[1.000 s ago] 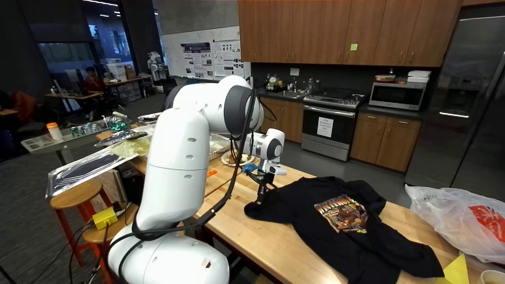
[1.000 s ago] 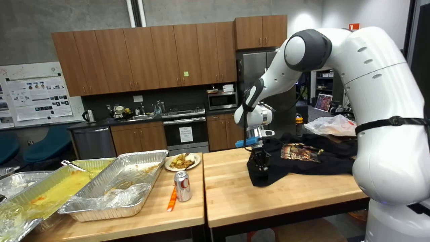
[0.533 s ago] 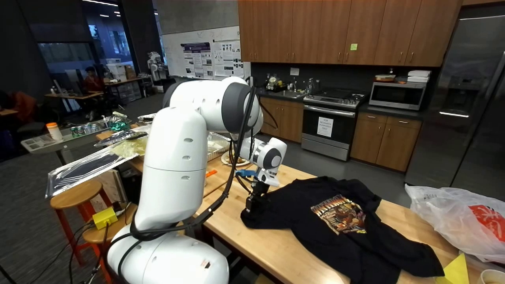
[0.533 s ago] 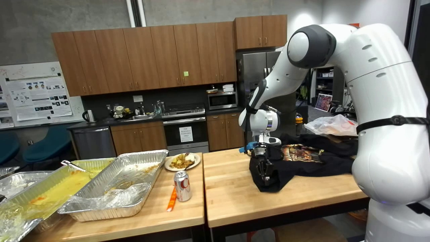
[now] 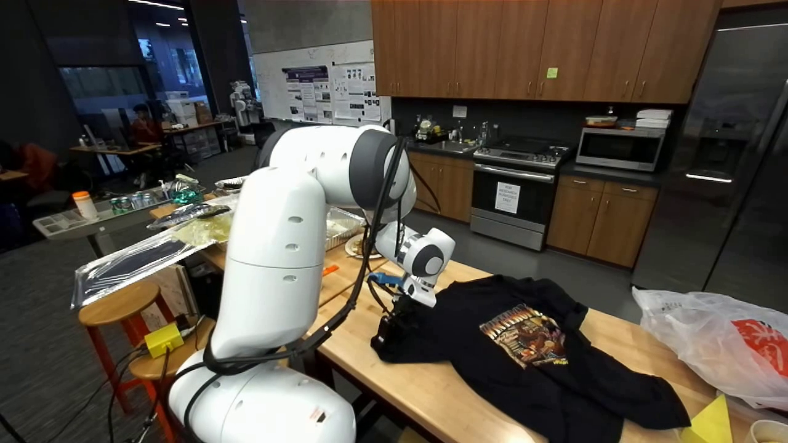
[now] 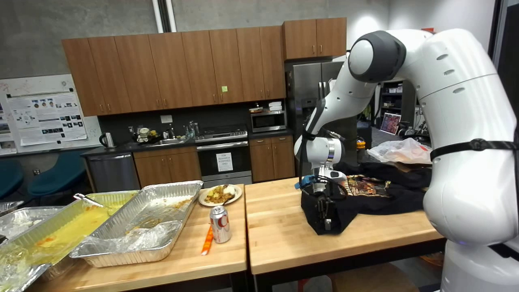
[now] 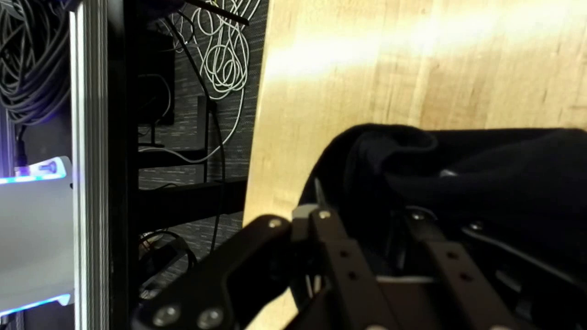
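A black sweatshirt [image 5: 585,375] with a colourful printed picture [image 5: 529,337] on its front lies spread on the wooden table [image 5: 369,369]. It also shows in an exterior view [image 6: 393,205]. My gripper [image 7: 367,206] is at the end of one sleeve [image 7: 486,169], low over the table. It shows there in both exterior views [image 5: 386,332] [image 6: 326,223]. The gripper is slightly open and opening at the sleeve cloth, which bunches and folds around the fingers. The fingertips are mostly lost against the dark cloth. The gripper leans, with the wrist above and behind it.
The table's edge [image 7: 259,151] runs close beside the sleeve. A white plastic bag [image 5: 714,344], a yellow object [image 5: 711,424] and a cup [image 5: 769,432] are at the far end. Foil trays [image 6: 162,247], a plate of food [image 6: 204,201] and a can [image 6: 221,227] stand on the neighbouring table.
The gripper has tilted and moved toward the table edge on the robot's side. The sleeve end has moved with it, and the printed front has slid slightly the same way.
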